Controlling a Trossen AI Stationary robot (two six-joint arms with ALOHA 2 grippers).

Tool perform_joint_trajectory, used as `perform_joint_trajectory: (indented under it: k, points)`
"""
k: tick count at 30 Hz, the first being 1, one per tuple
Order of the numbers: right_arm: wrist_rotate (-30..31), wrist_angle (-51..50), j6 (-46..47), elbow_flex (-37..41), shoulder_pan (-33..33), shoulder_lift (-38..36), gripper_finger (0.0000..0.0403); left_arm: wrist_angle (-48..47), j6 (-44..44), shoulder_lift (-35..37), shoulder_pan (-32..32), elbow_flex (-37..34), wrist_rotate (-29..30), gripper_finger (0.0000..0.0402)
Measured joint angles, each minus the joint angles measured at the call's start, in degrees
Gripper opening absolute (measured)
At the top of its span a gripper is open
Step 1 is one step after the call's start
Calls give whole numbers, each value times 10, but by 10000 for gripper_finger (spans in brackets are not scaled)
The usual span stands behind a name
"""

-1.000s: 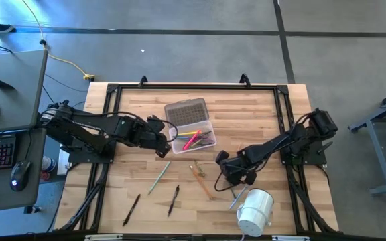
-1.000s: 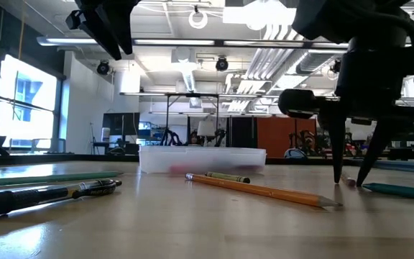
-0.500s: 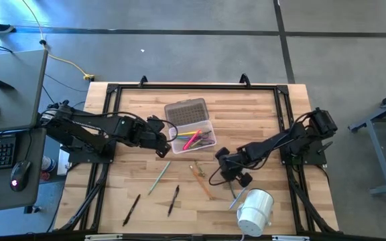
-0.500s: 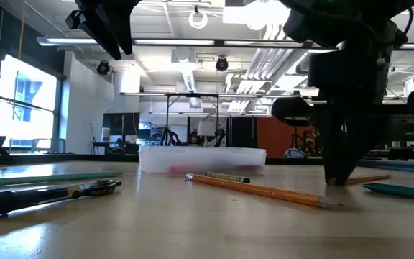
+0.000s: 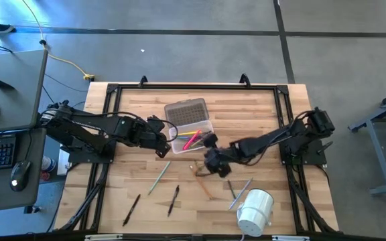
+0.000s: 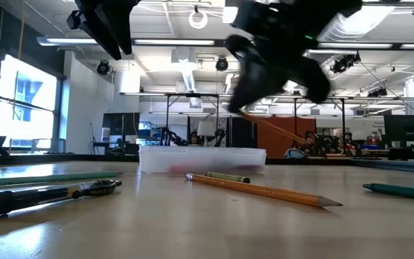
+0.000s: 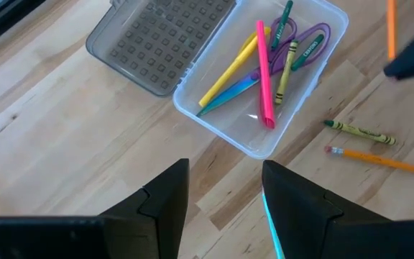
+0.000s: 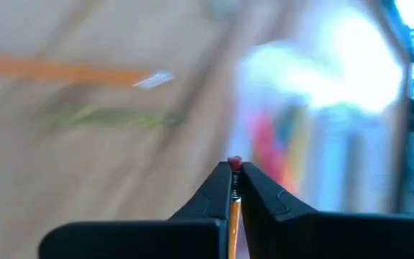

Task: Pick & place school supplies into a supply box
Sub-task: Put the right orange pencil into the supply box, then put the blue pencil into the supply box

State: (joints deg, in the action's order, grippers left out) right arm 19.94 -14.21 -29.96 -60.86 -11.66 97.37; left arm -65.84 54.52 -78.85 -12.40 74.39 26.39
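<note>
Above the desk (image 5: 260, 107), we keep the right claw (image 8: 234, 170) pinching an orange pencil (image 6: 279, 131) for transfer to the supply box (image 5: 194, 137); left claw (image 7: 225, 188) spread, waiting.

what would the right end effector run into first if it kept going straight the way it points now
Most likely the supply box. The right end effector, shut on an orange pencil, points across the table toward the box holding coloured supplies. The right wrist view is motion-blurred, so depth is uncertain, but nothing else shows in between.
</note>
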Motion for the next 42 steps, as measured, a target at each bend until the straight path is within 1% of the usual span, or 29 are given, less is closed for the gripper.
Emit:
perform_joint_trajectory:
  k: [2,4,8,9,13,16,18,23,26,31,35,39,42]
  points:
    - [7,11,14,-24,26,0,4,3,-6,0,0,0,0,211]
    - [-8,44,54,-41,53,6,5,2,-7,0,0,0,0,211]
    - [-121,144,66,-47,92,34,2,2,-7,0,0,0,9,211]
    - [-135,165,56,-48,95,43,3,2,-7,0,0,0,13,211]
    - [-130,206,-8,-47,95,70,3,2,-7,0,0,0,25,211]
    - [-124,208,-62,-47,94,86,2,2,-7,0,0,0,27,211]
    - [-132,210,-94,-47,94,97,3,2,-7,0,0,0,29,211]
    - [-180,227,-93,-48,99,129,2,2,-7,0,0,0,47,211]
    - [-183,232,-129,-47,101,149,3,2,-7,0,0,0,47,211]
    - [-134,263,-188,-47,100,162,27,2,-7,0,0,0,47,211]
    - [-148,297,-175,-47,100,162,52,2,-7,0,0,0,47,211]
    - [-177,311,-166,-47,100,162,78,2,-7,0,0,0,47,211]
    - [-163,325,-166,-47,93,160,93,2,-7,0,0,0,47,211]
